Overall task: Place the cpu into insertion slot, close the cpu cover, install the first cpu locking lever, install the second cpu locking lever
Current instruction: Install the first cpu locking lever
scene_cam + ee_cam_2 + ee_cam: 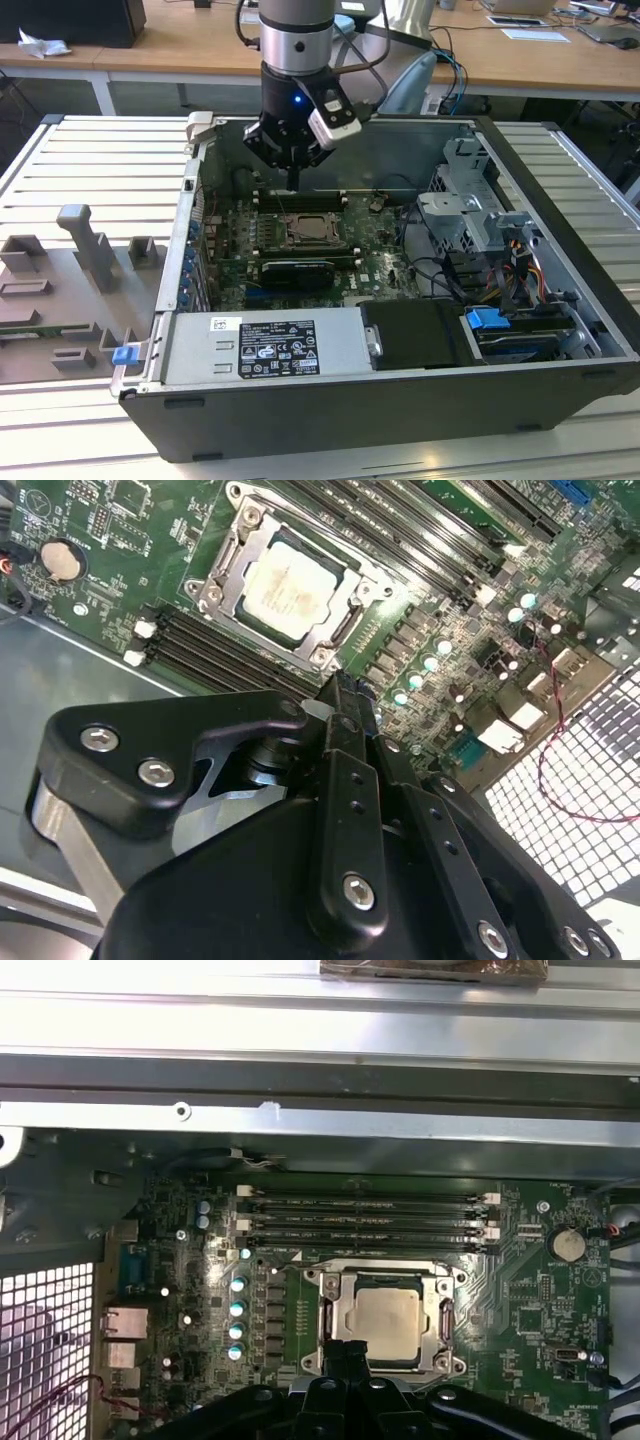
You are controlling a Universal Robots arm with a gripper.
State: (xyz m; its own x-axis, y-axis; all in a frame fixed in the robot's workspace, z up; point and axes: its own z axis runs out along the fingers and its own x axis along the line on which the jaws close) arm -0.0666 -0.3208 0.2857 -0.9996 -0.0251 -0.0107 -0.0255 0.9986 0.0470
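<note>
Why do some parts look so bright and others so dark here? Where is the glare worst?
First wrist view: worst glare, the metal case wall nearly white above a dimmer circuit board. Second wrist view: the cpu shines pale, the perforated grille washes out pinkish-white, the gripper looms dark. Exterior view: the board sits shaded inside the case; a blue light glows on the arm.

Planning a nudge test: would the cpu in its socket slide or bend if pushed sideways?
Probably neither. The cpu looks like a flat metal-topped slab, likely stiff. The cpu cover frames its edges, so it should hardly slide. Its smooth top may be slippery to the end effector.
</note>
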